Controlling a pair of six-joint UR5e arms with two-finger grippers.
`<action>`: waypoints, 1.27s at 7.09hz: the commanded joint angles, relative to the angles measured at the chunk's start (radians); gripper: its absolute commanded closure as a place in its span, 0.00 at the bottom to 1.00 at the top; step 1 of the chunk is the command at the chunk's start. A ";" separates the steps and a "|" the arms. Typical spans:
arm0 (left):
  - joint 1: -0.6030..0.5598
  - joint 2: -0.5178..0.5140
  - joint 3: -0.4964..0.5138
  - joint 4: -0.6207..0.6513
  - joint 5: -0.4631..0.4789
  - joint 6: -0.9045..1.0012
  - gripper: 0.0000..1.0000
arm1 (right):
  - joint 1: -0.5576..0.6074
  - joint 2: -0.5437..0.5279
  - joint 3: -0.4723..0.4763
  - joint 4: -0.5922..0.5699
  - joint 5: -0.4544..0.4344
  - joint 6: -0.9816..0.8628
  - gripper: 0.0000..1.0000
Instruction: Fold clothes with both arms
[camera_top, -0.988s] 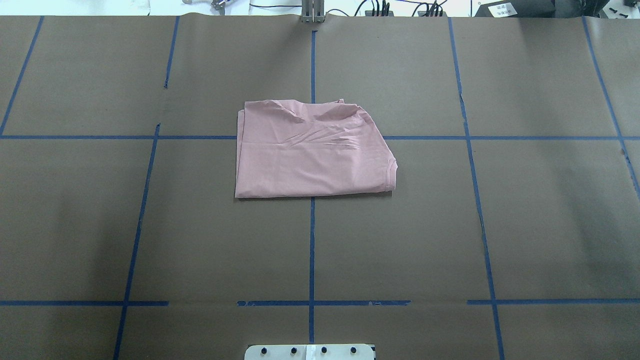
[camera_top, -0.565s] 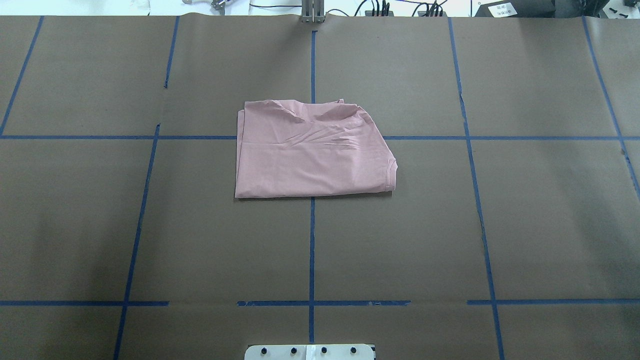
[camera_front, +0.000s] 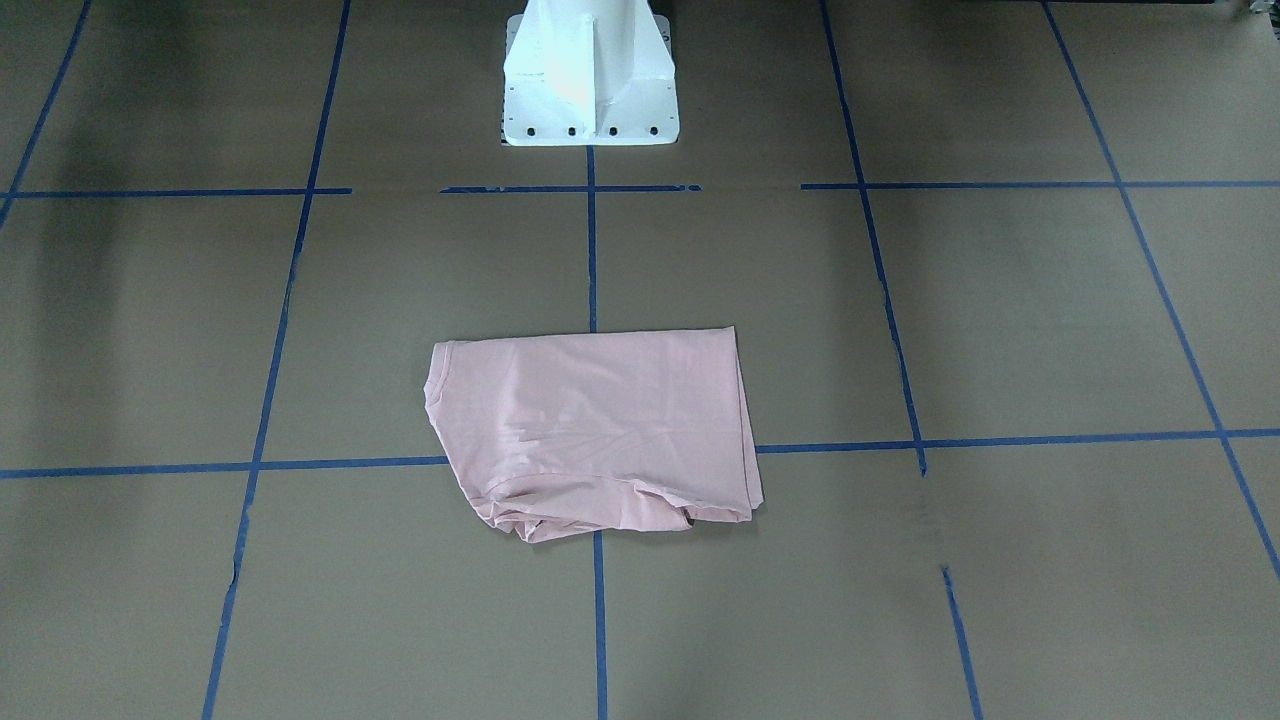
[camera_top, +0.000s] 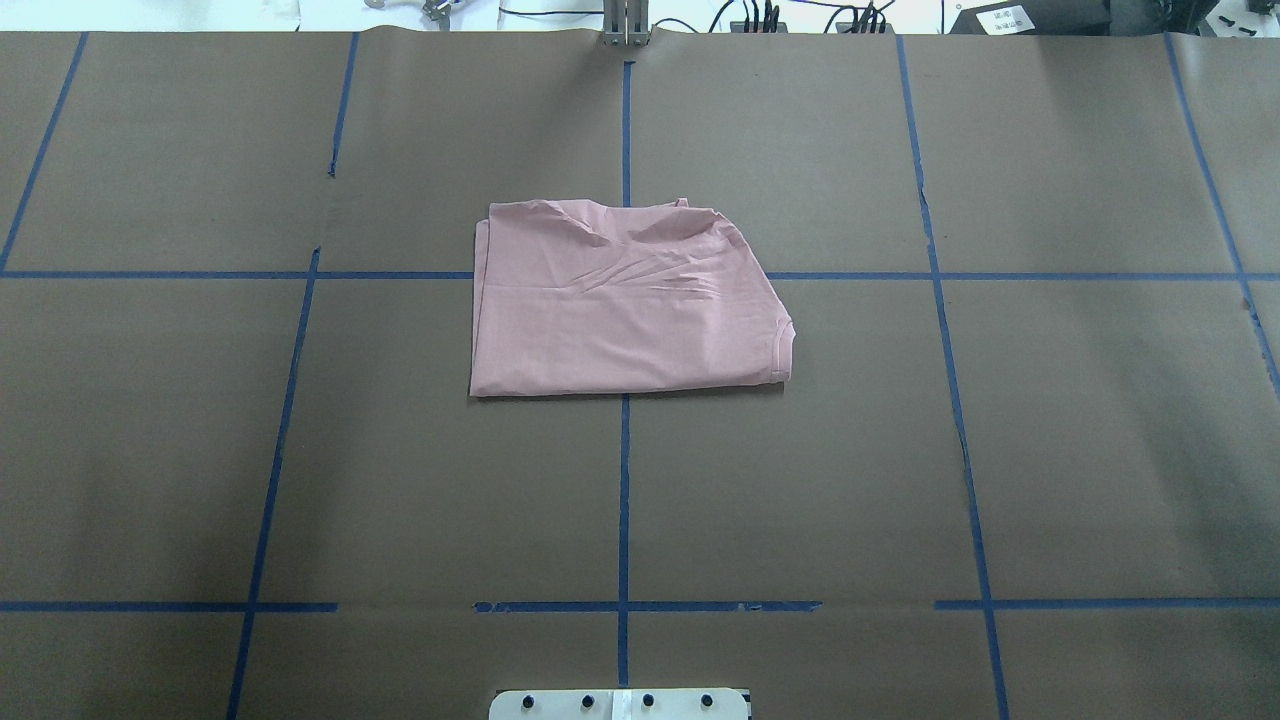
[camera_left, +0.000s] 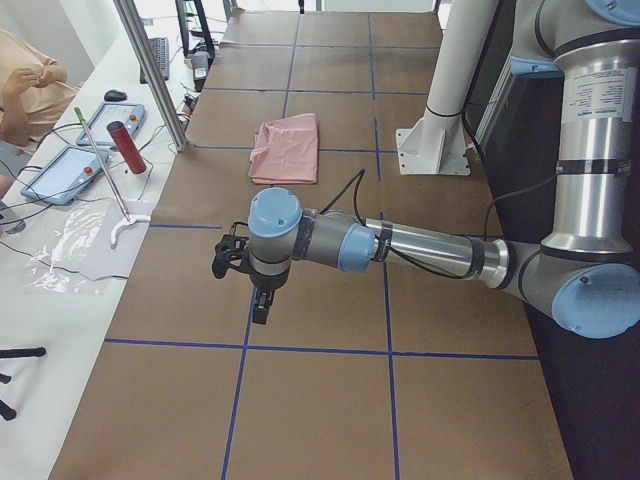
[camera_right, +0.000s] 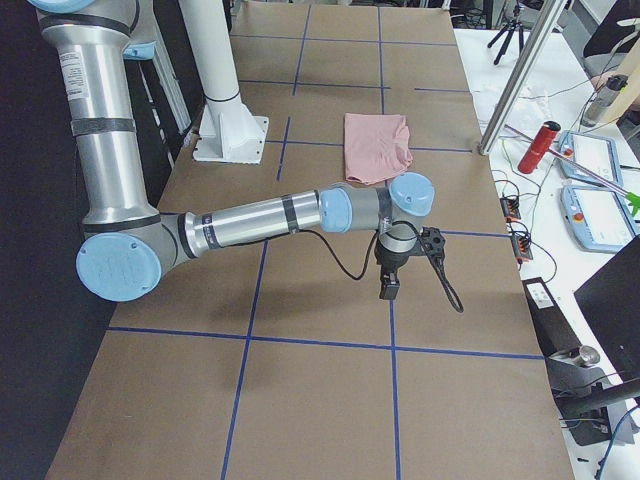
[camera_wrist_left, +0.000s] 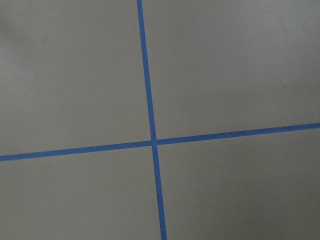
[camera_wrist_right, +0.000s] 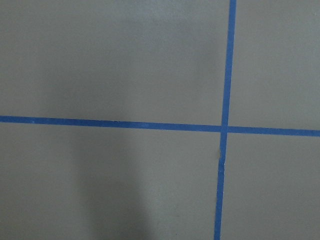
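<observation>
One folded pink T-shirt (camera_top: 620, 305) lies on the bench (camera_top: 300, 450) in front of the white base (camera_front: 590, 80). The left pincer (camera_left: 262, 308) and right pincer (camera_right: 388, 290) hang far off to its sides; open or closed, I cannot tell.

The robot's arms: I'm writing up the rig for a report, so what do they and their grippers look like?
Both the left arm and right arm are silver-grey tubes with light blue joint caps, black bands and a printed label. A black cable runs to each black gripper: left gripper, right gripper.
</observation>
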 joint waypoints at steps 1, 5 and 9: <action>0.002 0.011 -0.011 -0.001 0.016 -0.002 0.00 | -0.009 -0.008 -0.042 0.000 0.001 0.006 0.00; 0.004 0.063 0.053 -0.049 -0.104 -0.005 0.00 | -0.004 -0.010 -0.089 0.037 0.070 0.003 0.00; 0.003 0.048 0.062 -0.046 -0.106 -0.003 0.00 | 0.072 -0.015 -0.102 0.037 0.075 0.001 0.00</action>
